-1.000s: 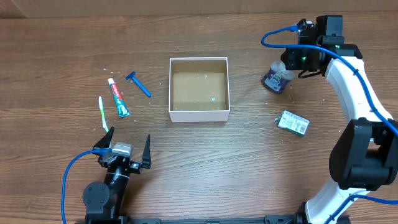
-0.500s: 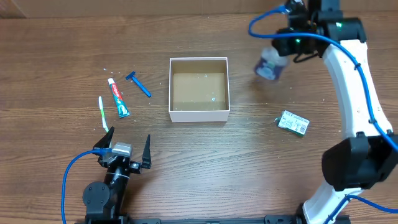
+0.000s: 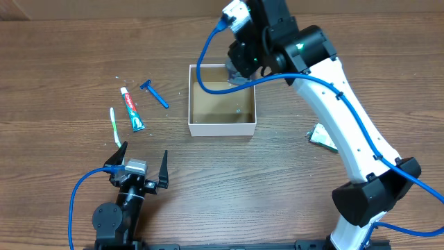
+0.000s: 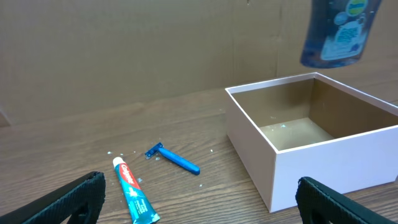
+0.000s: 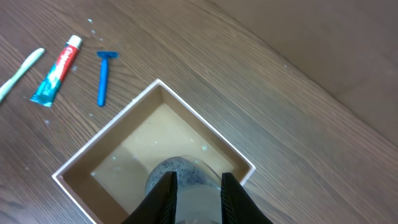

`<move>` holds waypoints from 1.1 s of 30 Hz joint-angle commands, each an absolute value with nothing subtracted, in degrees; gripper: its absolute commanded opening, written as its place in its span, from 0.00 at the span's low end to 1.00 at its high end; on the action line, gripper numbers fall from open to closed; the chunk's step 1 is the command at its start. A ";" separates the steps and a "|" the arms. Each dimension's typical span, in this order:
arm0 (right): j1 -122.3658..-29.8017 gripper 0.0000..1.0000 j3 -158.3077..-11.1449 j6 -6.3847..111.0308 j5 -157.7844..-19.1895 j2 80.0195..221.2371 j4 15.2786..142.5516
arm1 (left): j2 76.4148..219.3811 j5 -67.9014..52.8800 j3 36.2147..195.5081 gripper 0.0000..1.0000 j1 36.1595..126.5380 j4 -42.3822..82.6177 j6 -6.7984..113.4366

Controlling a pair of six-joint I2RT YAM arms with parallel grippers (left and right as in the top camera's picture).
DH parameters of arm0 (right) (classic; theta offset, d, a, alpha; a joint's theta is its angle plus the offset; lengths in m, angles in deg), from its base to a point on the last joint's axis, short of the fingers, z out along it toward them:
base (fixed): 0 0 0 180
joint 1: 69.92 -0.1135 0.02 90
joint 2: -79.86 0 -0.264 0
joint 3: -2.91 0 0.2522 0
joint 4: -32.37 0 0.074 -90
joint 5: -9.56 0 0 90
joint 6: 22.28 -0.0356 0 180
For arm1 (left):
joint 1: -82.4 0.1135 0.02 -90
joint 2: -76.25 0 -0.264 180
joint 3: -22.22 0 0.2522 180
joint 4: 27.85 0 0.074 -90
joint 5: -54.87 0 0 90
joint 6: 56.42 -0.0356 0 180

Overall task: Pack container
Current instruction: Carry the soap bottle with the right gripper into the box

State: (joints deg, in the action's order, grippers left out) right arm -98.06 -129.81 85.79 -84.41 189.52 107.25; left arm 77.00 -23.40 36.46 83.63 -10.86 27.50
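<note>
From above, you see the container (image 3: 222, 128), a square white-walled box with a brown floor, at the middle of the wooden table (image 3: 69, 55). Your right gripper (image 3: 241, 64) hangs over the container's far right corner; its grip is hidden from this angle. To the container's left lie a blue razor (image 3: 154, 94), a toothpaste tube (image 3: 132, 110) and a toothbrush (image 3: 116, 126), each farther out than the one before. A green packet (image 3: 322, 137) lies right of the container, half covered by the arm. Your left gripper (image 3: 137, 167) sits near and left of the container, spread wide with nothing in it.

In the left wrist view, a blue bottle (image 4: 339, 31) hangs in the air above the container's far side. The razor and toothpaste lie left of the container.

In the right wrist view, the fingers (image 5: 166, 196) clamp the bottle, directly over the container's brown floor.
</note>
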 commanded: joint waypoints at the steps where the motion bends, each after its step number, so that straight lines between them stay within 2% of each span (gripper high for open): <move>1: -99.98 0.11 -131.16 86.05 -84.24 186.79 103.56 | 76.50 -23.53 36.26 1.00 84.03 -10.86 28.04; 12: -100.18 0.11 -130.48 83.91 -94.81 194.68 97.57 | 76.50 -23.53 36.26 1.00 84.03 -10.86 28.04; 33: -100.18 0.11 -130.46 83.56 -97.24 204.74 90.44 | 76.50 -23.53 36.26 1.00 84.03 -10.86 28.04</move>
